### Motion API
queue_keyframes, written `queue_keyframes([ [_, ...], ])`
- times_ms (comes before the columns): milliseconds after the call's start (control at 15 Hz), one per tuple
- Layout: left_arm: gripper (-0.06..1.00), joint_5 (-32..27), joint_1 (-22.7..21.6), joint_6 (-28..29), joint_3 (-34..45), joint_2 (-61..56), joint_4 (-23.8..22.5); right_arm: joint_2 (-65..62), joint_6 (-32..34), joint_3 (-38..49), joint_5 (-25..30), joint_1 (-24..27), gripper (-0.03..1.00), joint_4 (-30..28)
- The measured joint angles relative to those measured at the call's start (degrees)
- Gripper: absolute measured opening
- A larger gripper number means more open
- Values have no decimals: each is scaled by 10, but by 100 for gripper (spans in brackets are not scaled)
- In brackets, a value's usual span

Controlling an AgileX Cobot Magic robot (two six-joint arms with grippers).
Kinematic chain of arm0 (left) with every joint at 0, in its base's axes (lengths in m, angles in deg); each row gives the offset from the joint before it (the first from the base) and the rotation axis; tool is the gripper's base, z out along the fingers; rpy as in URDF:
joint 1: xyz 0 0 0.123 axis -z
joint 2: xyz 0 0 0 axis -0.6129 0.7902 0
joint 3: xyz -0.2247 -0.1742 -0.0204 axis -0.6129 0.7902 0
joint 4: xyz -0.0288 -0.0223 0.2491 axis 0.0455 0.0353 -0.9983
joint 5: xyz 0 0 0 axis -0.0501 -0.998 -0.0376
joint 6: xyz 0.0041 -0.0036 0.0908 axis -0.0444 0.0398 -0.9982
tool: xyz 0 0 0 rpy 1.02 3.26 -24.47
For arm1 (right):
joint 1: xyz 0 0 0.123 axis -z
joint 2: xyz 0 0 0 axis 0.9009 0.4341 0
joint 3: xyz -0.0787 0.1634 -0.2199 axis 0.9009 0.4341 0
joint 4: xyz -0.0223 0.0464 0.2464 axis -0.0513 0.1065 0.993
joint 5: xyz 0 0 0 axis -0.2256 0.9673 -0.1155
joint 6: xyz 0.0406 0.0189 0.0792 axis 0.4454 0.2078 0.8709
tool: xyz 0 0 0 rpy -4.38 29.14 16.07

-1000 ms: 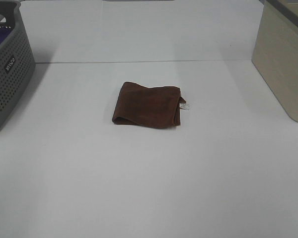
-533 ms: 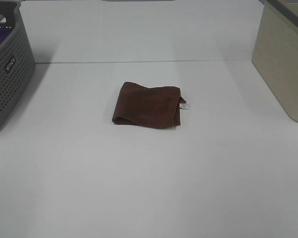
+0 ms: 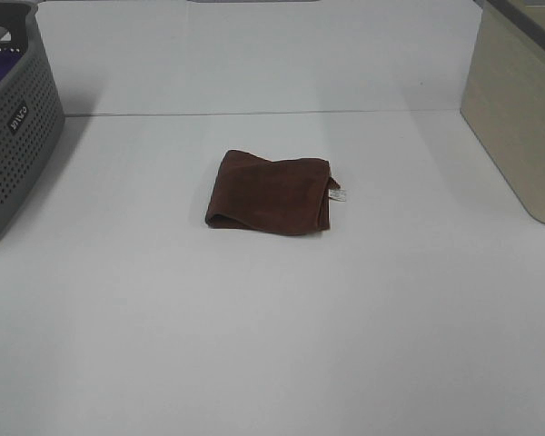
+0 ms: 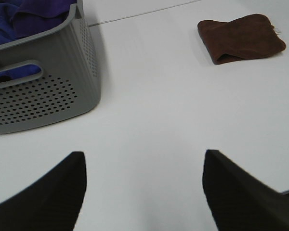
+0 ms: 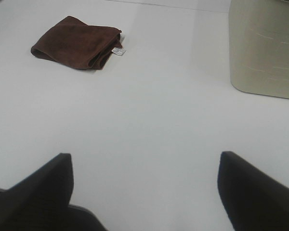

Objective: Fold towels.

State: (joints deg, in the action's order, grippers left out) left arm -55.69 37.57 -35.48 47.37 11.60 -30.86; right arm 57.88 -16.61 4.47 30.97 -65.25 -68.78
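Left gripper (image 4: 143, 192) hangs with its jaws spread wide over bare counter, holding nothing, near the grey perforated basket (image 3: 14, 136) at the counter's left edge. Mid-counter lies the folded brown towel (image 3: 271, 193), its white label (image 3: 337, 194) facing the beige bin (image 3: 518, 109). Right gripper (image 5: 144, 192) gapes wide too, empty.

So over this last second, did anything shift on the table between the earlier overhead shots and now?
Nothing visibly changed. The folded dark reddish-brown plush towel lies in the same spot with its small white label on the same side, and the grey perforated plastic basket and the beige bin stayed put.
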Motion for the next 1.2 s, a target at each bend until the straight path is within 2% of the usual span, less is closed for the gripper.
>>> queue_keyframes([
  [333,66,2,0,53,0,0,-40,0,0,0,0,0,78,0],
  [1200,66,2,0,54,0,0,-41,0,0,0,0,0,78,0],
])
